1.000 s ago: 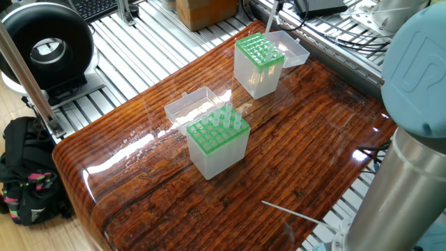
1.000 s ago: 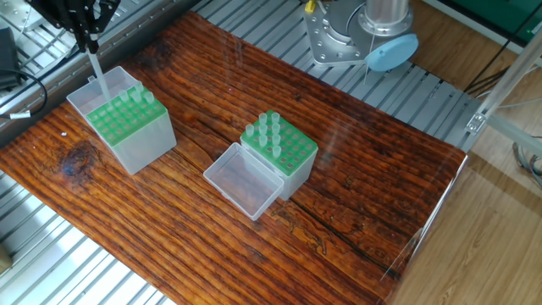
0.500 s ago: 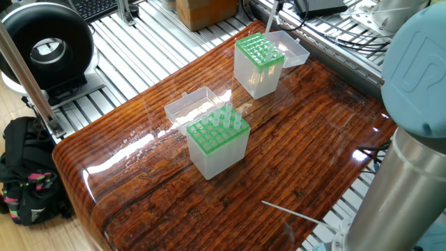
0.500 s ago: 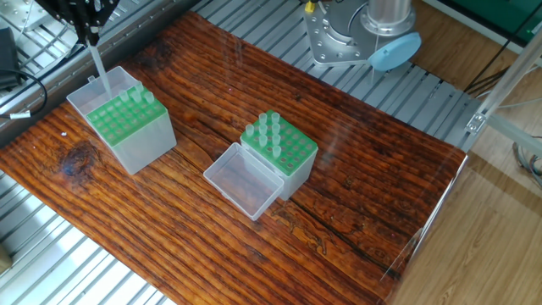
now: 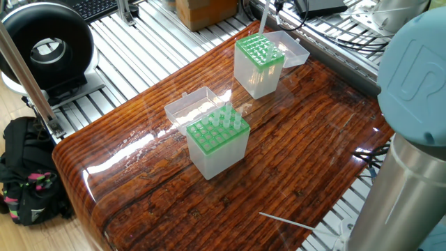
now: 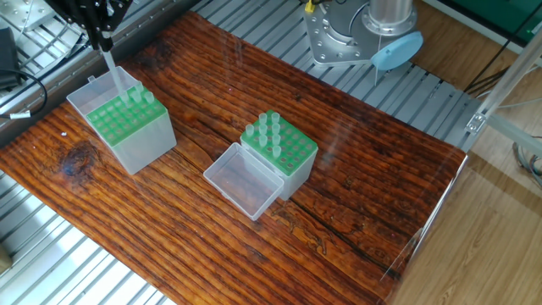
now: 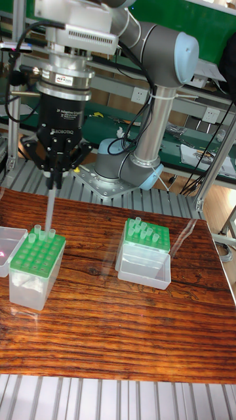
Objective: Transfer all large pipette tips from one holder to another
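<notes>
One fixed view: two green-topped tip boxes on the wooden table [image 5: 139, 181], near box [image 5: 217, 143] with tips at its far right corner, far box [image 5: 258, 64] with one pipette tip [image 5: 265, 17] hanging above it; gripper out of frame.

The other fixed view: gripper [image 6: 105, 42] at top left, fingers clamped on the tip [image 6: 116, 74], lower end just over the left box [image 6: 129, 127]. Right box [image 6: 280, 152] holds a few tips.

Tall fixed view: gripper [image 7: 52, 182] pinching the tip [image 7: 50, 210] upright over the left box [image 7: 37, 268] far edge.
</notes>
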Controlling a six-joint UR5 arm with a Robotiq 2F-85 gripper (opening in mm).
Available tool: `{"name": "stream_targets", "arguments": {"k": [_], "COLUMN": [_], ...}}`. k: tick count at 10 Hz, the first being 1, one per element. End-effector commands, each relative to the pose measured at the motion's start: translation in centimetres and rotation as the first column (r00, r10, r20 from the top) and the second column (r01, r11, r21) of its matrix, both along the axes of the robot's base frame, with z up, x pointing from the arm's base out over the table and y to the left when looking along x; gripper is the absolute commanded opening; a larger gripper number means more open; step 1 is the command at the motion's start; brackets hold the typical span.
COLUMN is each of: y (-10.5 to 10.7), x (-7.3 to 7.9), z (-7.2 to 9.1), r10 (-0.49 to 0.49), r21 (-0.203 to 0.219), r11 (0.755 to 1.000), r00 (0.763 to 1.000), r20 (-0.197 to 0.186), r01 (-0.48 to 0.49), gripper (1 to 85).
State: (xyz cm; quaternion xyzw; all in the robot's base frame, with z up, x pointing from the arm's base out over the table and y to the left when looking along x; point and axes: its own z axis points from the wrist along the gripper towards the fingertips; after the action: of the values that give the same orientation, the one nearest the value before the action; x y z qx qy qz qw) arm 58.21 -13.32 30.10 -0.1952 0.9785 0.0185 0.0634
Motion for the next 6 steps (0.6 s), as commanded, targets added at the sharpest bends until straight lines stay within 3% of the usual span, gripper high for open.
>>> {"name": "stream_targets", "arguments": {"k": [1,4,6], "y": [0.1,-0.1,-1.1], "x": [-0.5,-0.7,2.3], "z": [0.2,0.2,0.3], "r10": [-0.125,-0.108,-0.084], "r21": [0.008,0.003,0.012], "r11": [0.992,0.994,0.996], "r00": [0.992,0.993,0.996], "r20": [-0.025,-0.039,-0.022], "r01": [0.125,0.108,0.084], "gripper": [1.0,1.0,1.0]}}
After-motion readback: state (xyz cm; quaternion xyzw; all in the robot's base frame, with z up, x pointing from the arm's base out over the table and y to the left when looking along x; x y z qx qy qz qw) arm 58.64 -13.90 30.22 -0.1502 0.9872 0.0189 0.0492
